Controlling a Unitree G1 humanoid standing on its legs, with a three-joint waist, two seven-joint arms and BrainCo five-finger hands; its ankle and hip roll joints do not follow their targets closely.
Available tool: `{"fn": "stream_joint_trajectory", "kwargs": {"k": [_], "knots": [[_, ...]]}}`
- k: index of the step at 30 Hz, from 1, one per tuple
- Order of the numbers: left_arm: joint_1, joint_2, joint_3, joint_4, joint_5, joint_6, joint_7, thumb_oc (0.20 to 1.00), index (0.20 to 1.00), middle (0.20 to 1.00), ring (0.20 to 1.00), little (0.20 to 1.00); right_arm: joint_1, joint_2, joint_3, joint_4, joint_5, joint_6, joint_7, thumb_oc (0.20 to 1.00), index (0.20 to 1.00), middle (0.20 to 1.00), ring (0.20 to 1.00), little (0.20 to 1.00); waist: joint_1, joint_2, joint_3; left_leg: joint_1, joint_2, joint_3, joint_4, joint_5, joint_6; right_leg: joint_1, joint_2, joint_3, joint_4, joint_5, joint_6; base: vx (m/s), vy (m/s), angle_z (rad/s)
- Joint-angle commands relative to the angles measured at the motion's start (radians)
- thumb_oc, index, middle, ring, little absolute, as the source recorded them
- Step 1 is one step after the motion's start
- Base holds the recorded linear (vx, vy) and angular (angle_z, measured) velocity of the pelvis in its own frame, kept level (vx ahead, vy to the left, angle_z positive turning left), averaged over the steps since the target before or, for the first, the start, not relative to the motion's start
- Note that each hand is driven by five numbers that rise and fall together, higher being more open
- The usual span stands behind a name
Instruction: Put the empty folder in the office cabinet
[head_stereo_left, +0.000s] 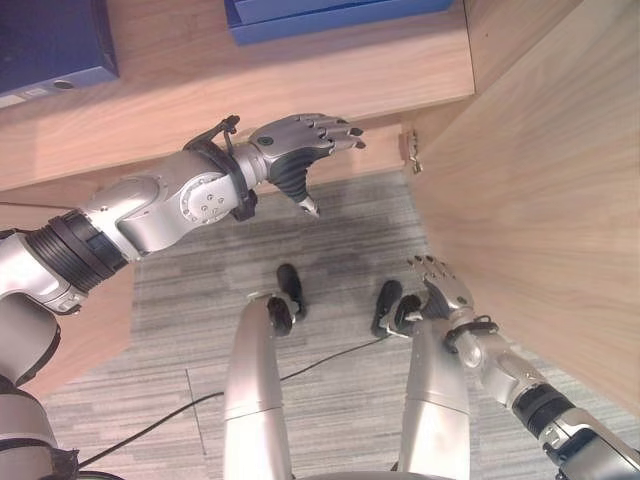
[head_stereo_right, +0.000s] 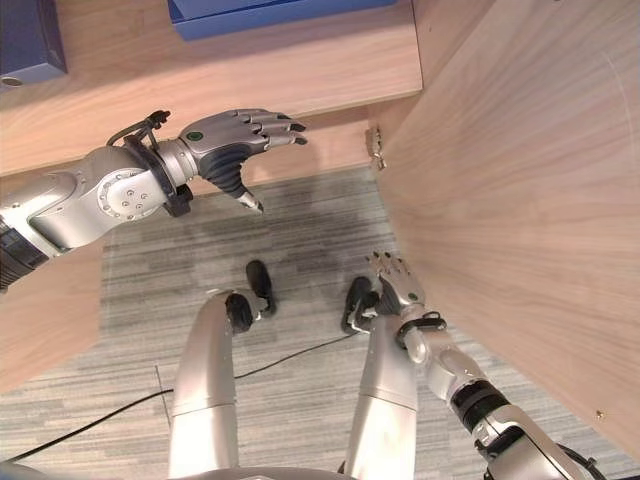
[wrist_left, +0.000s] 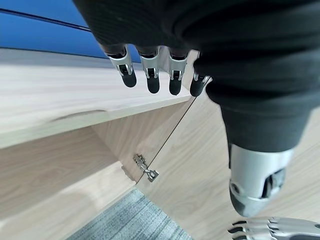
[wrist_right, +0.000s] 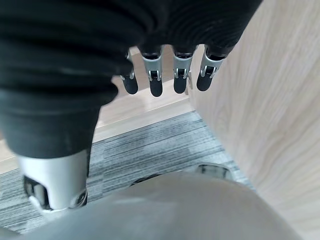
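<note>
a blue folder (head_stereo_left: 330, 15) lies flat on the wooden cabinet shelf (head_stereo_left: 300, 90), its plain long edge facing out; a darker blue binder (head_stereo_left: 50, 45) sits on the same shelf further left. the left hand (head_stereo_left: 300, 145) hovers just in front of the shelf edge, fingers straight and relaxed, holding nothing. the right hand (head_stereo_left: 440, 285) hangs low beside the open cabinet door (head_stereo_left: 540, 200), fingers loosely extended, empty.

Silver-grey arms, dk ribbed wrist covers, dk-tipped fingers (head_stereo_left: 335, 128).
</note>
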Motion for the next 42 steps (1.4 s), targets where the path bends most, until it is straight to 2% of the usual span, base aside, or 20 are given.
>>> {"fn": "stream_joint_trajectory", "kwargs": {"k": [1,4,5,7,8,11,13,15,17,20,22,25,26,30,32,35,37,42], "knots": [[0.133,0.031,0.177,-0.103,-0.13,-0.049,0.004,1.0,1.0,1.0,1.0,1.0,0.078,-0.028,-0.018,-0.088,-0.002,-0.01,0.005,1.0,1.0,1.0,1.0,1.0,-0.013,0.036,-0.046,0.021,0.044,-0.088,-0.012,-0.073,-0.064,0.04,-0.003,0.008,-0.133,0.097,0.061,0.0,0.0,0.0],[0.381,-0.049,0.359,-0.12,-0.25,-0.044,0.024,1.0,1.0,1.0,1.0,1.0,0.083,0.001,-0.011,-0.052,0.004,0.001,0.014,1.0,1.0,1.0,1.0,1.0,-0.001,0.035,-0.044,0.058,0.044,-0.08,-0.046,-0.061,-0.073,0.075,0.0,0.003,-0.163,0.105,0.06,-0.01,-0.006,0.0],[0.469,-0.119,0.42,-0.099,-0.296,-0.034,0.044,1.0,1.0,1.0,1.0,1.0,0.086,0.03,-0.022,-0.028,0.027,0.006,0.021,1.0,1.0,1.0,1.0,1.0,0.009,0.027,-0.04,0.072,0.043,-0.078,-0.061,-0.054,-0.076,0.087,0.001,-0.001,-0.175,0.108,0.06,-0.05,-0.022,-0.01],[0.679,-0.304,0.56,-0.039,-0.362,-0.014,0.08,1.0,1.0,1.0,1.0,1.0,0.084,0.062,-0.016,0.04,0.098,0.011,0.026,1.0,1.0,1.0,1.0,1.0,0.007,0.034,-0.033,0.133,0.043,-0.068,-0.128,-0.028,-0.083,0.147,0.011,-0.017,-0.235,0.13,0.064,-0.09,-0.036,0.04],[0.74,-0.378,0.592,-0.001,-0.371,-0.006,0.097,1.0,1.0,1.0,1.0,1.0,0.081,0.077,-0.02,0.067,0.126,0.012,0.027,1.0,1.0,1.0,1.0,1.0,0.008,0.035,-0.027,0.164,0.04,-0.065,-0.159,-0.016,-0.083,0.177,0.015,-0.026,-0.264,0.14,0.066,-0.1,-0.044,0.09],[0.846,-0.533,0.623,0.138,-0.353,0.006,0.126,1.0,1.0,1.0,1.0,1.0,0.058,0.132,-0.033,0.175,0.212,0.012,0.025,1.0,1.0,1.0,1.0,1.0,0.014,0.039,-0.022,0.271,0.027,-0.06,-0.272,0.026,-0.085,0.276,0.03,-0.052,-0.354,0.17,0.079,-0.07,-0.023,0.04],[0.897,-0.619,0.611,0.321,-0.338,0.011,0.135,1.0,1.0,1.0,1.0,1.0,0.042,0.155,-0.032,0.239,0.254,0.009,0.025,1.0,1.0,1.0,1.0,1.0,0.015,0.043,-0.014,0.418,0.004,-0.055,-0.432,0.091,-0.09,0.41,0.048,-0.081,-0.48,0.211,0.092,-0.05,-0.04,0.12],[0.913,-0.66,0.599,0.458,-0.3,0.02,0.147,1.0,1.0,1.0,1.0,1.0,0.04,0.166,-0.029,0.277,0.271,0.007,0.031,1.0,1.0,1.0,1.0,1.0,0.015,0.045,-0.011,0.507,-0.005,-0.053,-0.525,0.124,-0.092,0.491,0.062,-0.098,-0.564,0.233,0.095,-0.01,-0.039,0.02],[0.911,-0.732,0.585,0.714,-0.214,0.048,0.171,1.0,1.0,1.0,1.0,1.0,0.036,0.189,-0.028,0.366,0.321,0.002,0.046,1.0,1.0,1.0,1.0,1.0,0.017,0.046,-0.008,0.642,-0.017,-0.05,-0.665,0.185,-0.106,0.621,0.083,-0.119,-0.695,0.268,0.096,0.03,-0.065,-0.06],[0.892,-0.803,0.587,1.002,-0.087,0.102,0.226,1.0,1.0,1.0,1.0,1.0,0.033,0.23,-0.041,0.485,0.388,-0.002,0.059,1.0,1.0,1.0,1.0,1.0,0.019,0.045,-0.023,0.759,-0.028,-0.041,-0.778,0.241,-0.128,0.737,0.108,-0.133,-0.81,0.294,0.096,0.05,-0.056,-0.01],[0.901,-0.836,0.607,1.142,-0.055,0.122,0.245,1.0,1.0,1.0,1.0,1.0,0.036,0.258,-0.05,0.559,0.42,-0.006,0.074,1.0,1.0,1.0,1.0,1.0,0.023,0.046,-0.035,0.843,-0.033,-0.036,-0.855,0.277,-0.141,0.819,0.125,-0.145,-0.883,0.309,0.096,0.09,-0.045,-0.01],[0.92,-0.851,0.621,1.212,-0.028,0.131,0.242,1.0,1.0,1.0,1.0,1.0,0.043,0.277,-0.061,0.621,0.439,-0.005,0.086,1.0,1.0,1.0,1.0,1.0,0.025,0.048,-0.041,0.913,-0.028,-0.028,-0.912,0.308,-0.15,0.893,0.139,-0.154,-0.939,0.324,0.096,0.08,-0.037,0.03],[0.942,-0.864,0.633,1.254,-0.014,0.134,0.224,1.0,1.0,1.0,1.0,1.0,0.05,0.29,-0.08,0.674,0.459,-0.006,0.102,1.0,1.0,1.0,1.0,1.0,0.024,0.047,-0.06,0.975,-0.023,-0.018,-0.966,0.329,-0.156,0.952,0.156,-0.157,-0.992,0.337,0.099,0.08,-0.053,0.03],[0.979,-0.881,0.629,1.267,0.009,0.121,0.181,1.0,1.0,1.0,1.0,1.0,0.071,0.302,-0.122,0.75,0.487,-0.002,0.136,1.0,1.0,1.0,1.0,1.0,0.02,0.047,-0.085,1.095,-0.01,-0.003,-1.051,0.357,-0.169,1.086,0.198,-0.159,-1.133,0.378,0.109,0.08,-0.073,-0.02],[0.991,-0.891,0.603,1.252,0.033,0.111,0.161,1.0,1.0,1.0,1.0,1.0,0.074,0.296,-0.151,0.819,0.485,0.015,0.156,1.0,1.0,1.0,1.0,1.0,0.021,0.047,-0.11,1.158,-0.003,0.009,-1.099,0.382,-0.166,1.161,0.219,-0.162,-1.23,0.424,0.111,0.0,-0.077,-0.16],[1.0,-0.889,0.614,1.243,0.017,0.11,0.149,1.0,1.0,1.0,1.0,1.0,0.089,0.287,-0.191,0.832,0.511,0.017,0.171,1.0,1.0,1.0,1.0,1.0,0.017,0.046,-0.141,1.198,0.001,0.014,-1.11,0.378,-0.169,1.219,0.24,-0.156,-1.294,0.439,0.115,0.02,-0.065,0.02],[1.019,-0.89,0.642,1.258,0.002,0.117,0.139,1.0,1.0,1.0,1.0,1.0,0.116,0.295,-0.211,0.856,0.508,0.026,0.189,1.0,1.0,1.0,1.0,1.0,0.011,0.045,-0.172,1.24,0.011,0.023,-1.11,0.375,-0.174,1.265,0.258,-0.149,-1.301,0.424,0.115,0.09,-0.124,0.0],[1.074,-0.904,0.685,1.304,-0.014,0.138,0.099,1.0,1.0,1.0,1.0,1.0,0.142,0.31,-0.241,0.869,0.541,0.034,0.224,1.0,1.0,1.0,1.0,1.0,0.01,0.044,-0.193,1.303,0.032,0.037,-1.11,0.379,-0.177,1.322,0.281,-0.117,-1.301,0.4,0.106,0.05,-0.064,-0.22]]}}
